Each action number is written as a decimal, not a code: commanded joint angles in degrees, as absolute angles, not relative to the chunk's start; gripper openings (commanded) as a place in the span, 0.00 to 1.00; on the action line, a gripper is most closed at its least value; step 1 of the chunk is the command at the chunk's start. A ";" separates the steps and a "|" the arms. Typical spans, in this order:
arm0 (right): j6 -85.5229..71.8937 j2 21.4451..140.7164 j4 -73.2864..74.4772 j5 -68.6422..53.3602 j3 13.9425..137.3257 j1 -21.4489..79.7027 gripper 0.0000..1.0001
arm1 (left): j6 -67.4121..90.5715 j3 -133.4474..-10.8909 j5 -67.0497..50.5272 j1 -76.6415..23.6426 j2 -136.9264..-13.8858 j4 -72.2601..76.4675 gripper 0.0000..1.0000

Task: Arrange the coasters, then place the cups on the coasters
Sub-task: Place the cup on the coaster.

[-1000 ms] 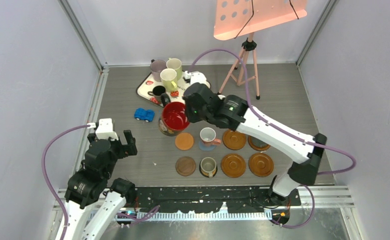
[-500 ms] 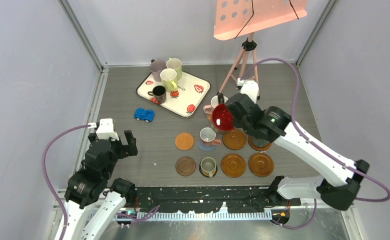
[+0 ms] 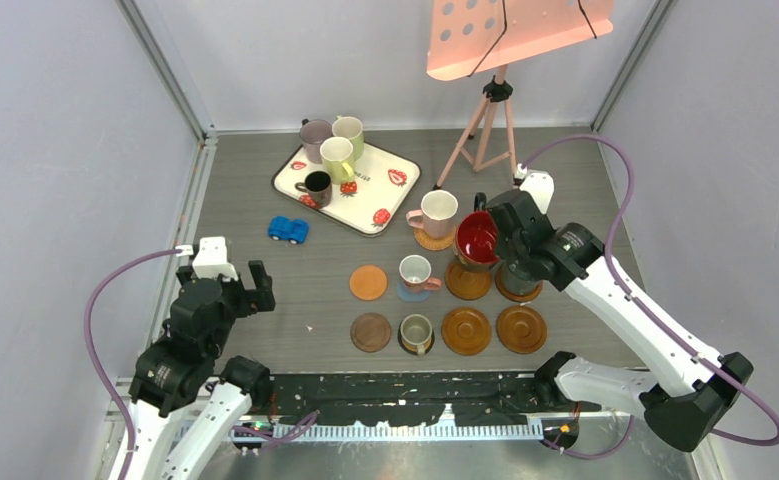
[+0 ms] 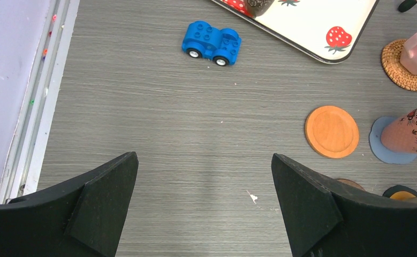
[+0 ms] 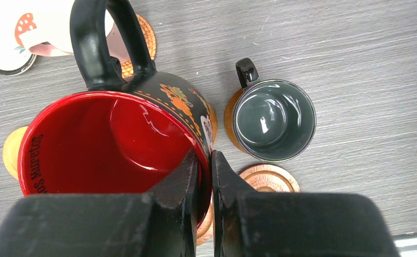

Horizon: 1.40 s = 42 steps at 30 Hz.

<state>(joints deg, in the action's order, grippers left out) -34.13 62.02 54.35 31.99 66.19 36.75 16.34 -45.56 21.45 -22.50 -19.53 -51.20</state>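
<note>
My right gripper (image 3: 489, 243) (image 5: 202, 155) is shut on the rim of the large dark cup with the red inside (image 3: 476, 238) (image 5: 110, 144), one finger inside and one outside. It holds the cup well above a glossy brown coaster (image 3: 468, 281). A dark cup with a grey inside (image 5: 274, 120) stands on the coaster beside it. A pink cup (image 3: 437, 212) sits on a woven coaster (image 3: 430, 241). Two more cups (image 3: 415, 270) (image 3: 416, 333) stand on coasters. The orange coaster (image 3: 368, 282) (image 4: 332, 131), the dark wood coaster (image 3: 371, 332) and two brown coasters (image 3: 466, 330) (image 3: 521, 328) are bare. My left gripper (image 3: 245, 285) (image 4: 203, 160) stands open over bare table.
A white strawberry-print tray (image 3: 380, 200) at the back holds mauve (image 3: 315, 135), cream (image 3: 348, 128), yellow-green (image 3: 337, 155) and small black (image 3: 316, 183) cups. A blue toy car (image 3: 288, 229) (image 4: 212, 40) lies left of the coasters. A tripod (image 3: 485, 130) with a pink board stands at the back right.
My right arm has carried the red-inside cup from beside the tray to the right, over the back row of coasters. The left arm has not moved.
</note>
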 commanded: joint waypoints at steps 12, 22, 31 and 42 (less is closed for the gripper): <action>-35.35 62.62 36.07 26.77 56.63 31.13 0.05 | 16.62 -45.09 21.44 -22.76 -19.85 -48.88 1.00; -35.31 64.02 32.59 22.99 53.23 28.89 0.05 | 16.87 -45.00 21.28 -22.76 -19.86 -48.87 0.99; -34.92 65.71 34.13 22.39 54.10 28.65 0.05 | 17.05 -45.09 20.48 -22.76 -20.23 -48.88 1.00; -33.87 67.87 33.37 21.64 54.42 28.19 0.05 | 17.05 -45.09 20.65 -22.76 -20.30 -49.01 1.00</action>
<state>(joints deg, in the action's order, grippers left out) -33.50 68.40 40.27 21.65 51.44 28.62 16.51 -45.08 20.95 -22.50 -19.66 -50.89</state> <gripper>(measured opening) 0.150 0.994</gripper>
